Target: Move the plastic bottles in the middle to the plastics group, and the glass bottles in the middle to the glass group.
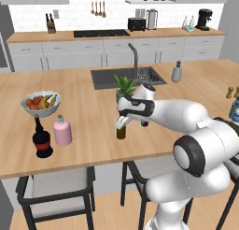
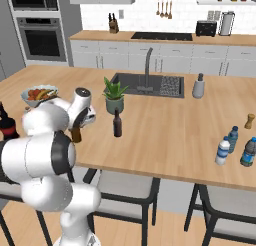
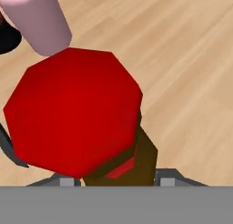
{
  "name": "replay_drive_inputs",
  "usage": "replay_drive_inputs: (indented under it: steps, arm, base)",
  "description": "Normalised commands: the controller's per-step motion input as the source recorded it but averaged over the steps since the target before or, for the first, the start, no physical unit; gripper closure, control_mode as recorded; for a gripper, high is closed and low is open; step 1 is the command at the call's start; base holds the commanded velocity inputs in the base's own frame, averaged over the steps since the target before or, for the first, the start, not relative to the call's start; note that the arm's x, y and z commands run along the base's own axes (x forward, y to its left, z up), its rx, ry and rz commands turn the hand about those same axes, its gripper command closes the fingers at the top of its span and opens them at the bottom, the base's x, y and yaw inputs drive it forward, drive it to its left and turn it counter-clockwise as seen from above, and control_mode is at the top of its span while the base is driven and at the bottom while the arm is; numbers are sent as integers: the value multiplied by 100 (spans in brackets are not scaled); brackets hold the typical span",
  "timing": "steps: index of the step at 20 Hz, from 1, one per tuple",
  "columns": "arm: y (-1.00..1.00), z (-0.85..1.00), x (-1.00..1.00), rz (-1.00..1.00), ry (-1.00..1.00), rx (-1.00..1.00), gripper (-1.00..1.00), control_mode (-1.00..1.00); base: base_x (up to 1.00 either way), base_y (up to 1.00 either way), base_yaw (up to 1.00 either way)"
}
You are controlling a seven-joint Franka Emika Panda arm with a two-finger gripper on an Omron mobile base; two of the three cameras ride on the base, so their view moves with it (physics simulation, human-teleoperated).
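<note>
In the middle of the left base view the gripper [image 1: 122, 122] was closed around the neck of the amber-brown bottle [image 1: 121, 131], whose base sat on or just above the wooden island counter [image 1: 88, 131]. Its red cap [image 3: 73, 111] loomed large in the hand view, with the pink bottle [image 3: 38, 22] at upper left. The dark slim bottle [image 2: 117, 124] stood near the potted plant [image 2: 114, 95], and the small clear bottle [image 2: 222, 151] stood at far right beside the teal-blue bottle [image 2: 248, 152].

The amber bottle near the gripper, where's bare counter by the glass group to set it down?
Bare wood lies between the pink bottle and the amber bottle, running to the counter's front edge. It is crowded left of that: the black bottle stands close beside the pink one, with the fruit bowl just behind them.
</note>
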Motion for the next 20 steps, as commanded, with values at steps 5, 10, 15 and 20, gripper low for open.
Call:
replay_drive_inputs:
  steps: [5, 10, 15, 20]
  arm:
    - [100, 0, 30, 14, -4, 0, 100, -100]
    - [100, 0, 33, 12, -2, 0, 100, -100]
    - [70, 0, 24, 12, 0, 0, 100, -100]
    - [18, 0, 13, 4, 0, 0, 100, -100]
  base:
    - [0, 0, 0]
    - [0, 0, 0]
    - [0, 0, 0]
    - [0, 0, 0]
